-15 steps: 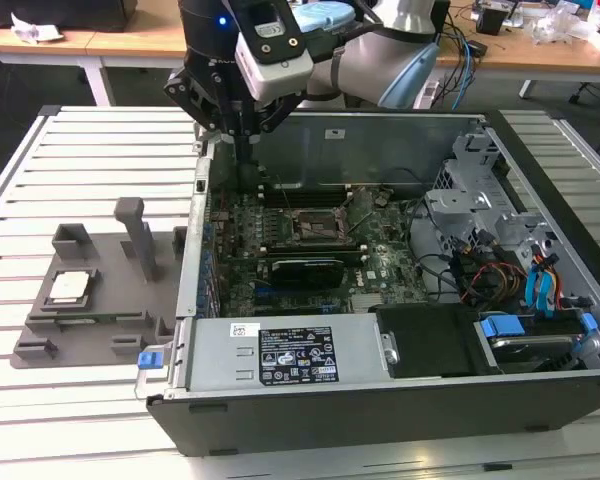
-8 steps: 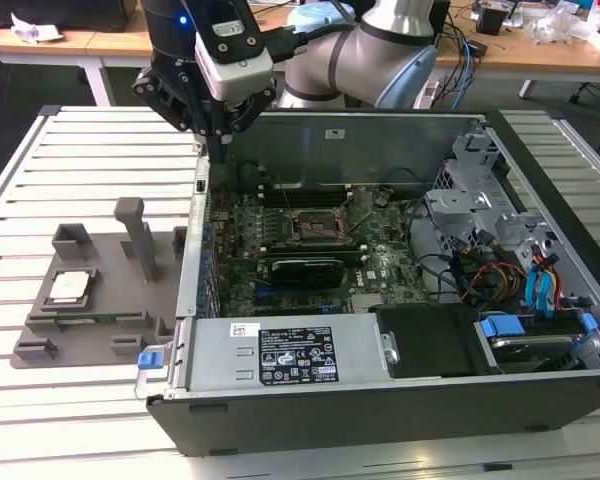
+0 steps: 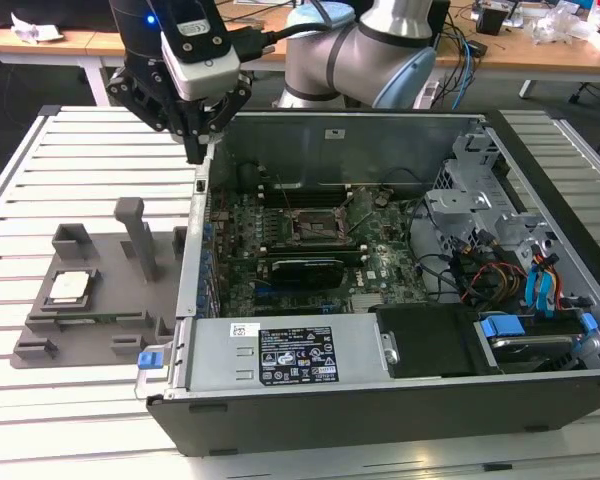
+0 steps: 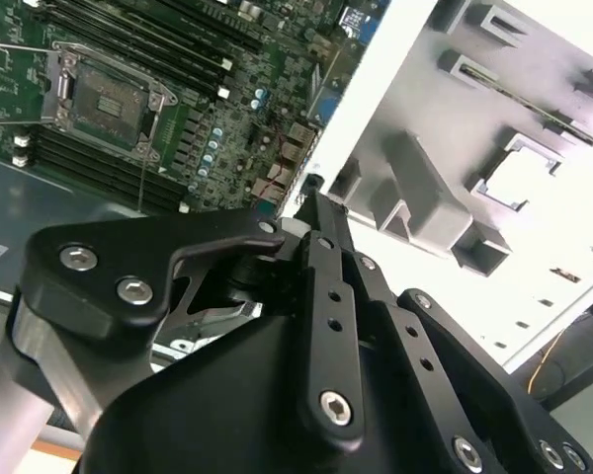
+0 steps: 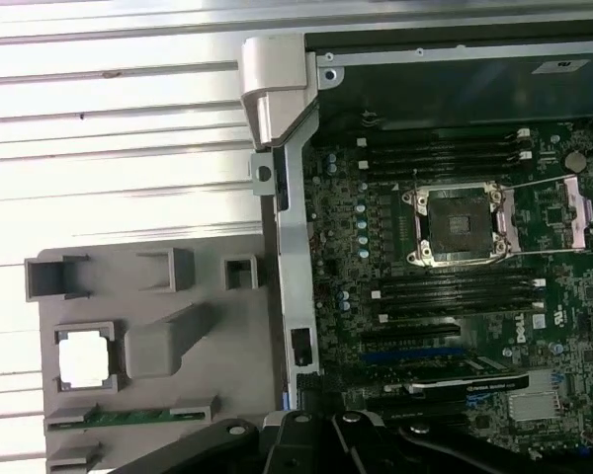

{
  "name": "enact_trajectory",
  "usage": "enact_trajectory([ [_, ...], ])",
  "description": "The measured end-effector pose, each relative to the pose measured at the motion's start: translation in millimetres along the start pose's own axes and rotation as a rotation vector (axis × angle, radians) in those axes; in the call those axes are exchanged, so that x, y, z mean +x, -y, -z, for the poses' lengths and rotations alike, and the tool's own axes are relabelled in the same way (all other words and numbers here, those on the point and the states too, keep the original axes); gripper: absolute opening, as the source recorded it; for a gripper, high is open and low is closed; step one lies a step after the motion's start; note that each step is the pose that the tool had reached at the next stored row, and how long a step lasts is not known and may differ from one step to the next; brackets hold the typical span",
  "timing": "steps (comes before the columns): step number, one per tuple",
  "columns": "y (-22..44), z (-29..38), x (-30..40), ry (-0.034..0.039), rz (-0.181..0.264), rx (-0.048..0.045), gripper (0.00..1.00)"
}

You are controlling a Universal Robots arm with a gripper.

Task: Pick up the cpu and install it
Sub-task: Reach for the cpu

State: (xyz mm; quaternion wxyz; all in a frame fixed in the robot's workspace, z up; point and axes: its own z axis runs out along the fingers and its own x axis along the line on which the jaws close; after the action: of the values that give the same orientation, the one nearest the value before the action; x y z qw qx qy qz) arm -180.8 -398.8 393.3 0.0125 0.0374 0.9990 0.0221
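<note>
And here we see the gripper (image 3: 194, 152) (image 4: 314, 202) with its fingers (image 4: 323, 235) drawn together to a single point, nothing caught between them. We see them point straight down, and directly below the tips runs the top edge of the computer case's side wall (image 3: 195, 250) (image 5: 289, 286), near its rear corner; whether the tips touch that edge we cannot tell.

To one side of the fingers, inside the case, we see the motherboard with its square socket (image 3: 315, 228) (image 5: 458, 225) (image 4: 104, 99), frame swung open, memory slots flanking it. It sits well apart from the tips and lower down.

On the other side of the fingers, outside the wall, we find the grey fixture (image 3: 110, 300) (image 5: 208, 375) lying on the white slatted table (image 3: 80, 160). There sits the cpu (image 3: 70, 287) (image 5: 84, 357), flat in its square pocket toward the fixture's far end from the case, silver top up, well away from the fingers. A tall grey post (image 3: 135, 235) stands on the fixture between the cpu and the case wall.

Farther out, to the right of the gripper, we see the silver and blue arm (image 3: 380, 50) behind the far wall of the case.
</note>
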Motion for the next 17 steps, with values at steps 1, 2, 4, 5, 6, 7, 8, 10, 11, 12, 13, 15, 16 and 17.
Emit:
enact_trajectory([
  [1,0.2,0.1,2.4,0.0000,0.000,0.0000,0.11],
  [2,0.3,0.1,4.5,0.0000,0.000,0.0000,0.11],
  [4,0.7,0.3,9.2,-0.0001,0.000,0.0000,0.11],
  [5,0.9,0.3,12.1,0.0000,0.000,0.0000,0.11],
  [6,1.0,0.4,14.1,-0.0001,0.000,0.0001,0.11],
  [7,1.2,0.4,15.9,-0.0001,0.000,0.0000,0.11],
  [8,1.4,0.5,19.0,0.0000,0.000,0.0000,0.11],
  [10,1.8,0.6,23.7,0.0000,0.000,0.0000,0.11],
  [11,2.0,0.6,26.7,0.0000,0.000,0.0000,0.11],
  [12,2.2,0.7,30.1,-0.0001,0.000,0.0001,0.11],
  [13,2.5,0.8,32.9,-0.0001,0.000,0.0000,0.11],
  [15,3.1,0.9,41.7,-0.0001,0.000,0.0001,0.11],
  [16,3.3,1.0,44.5,-0.0001,0.000,0.0000,0.11],
  [17,3.5,1.0,47.0,0.0000,0.000,0.0000,0.11],
])
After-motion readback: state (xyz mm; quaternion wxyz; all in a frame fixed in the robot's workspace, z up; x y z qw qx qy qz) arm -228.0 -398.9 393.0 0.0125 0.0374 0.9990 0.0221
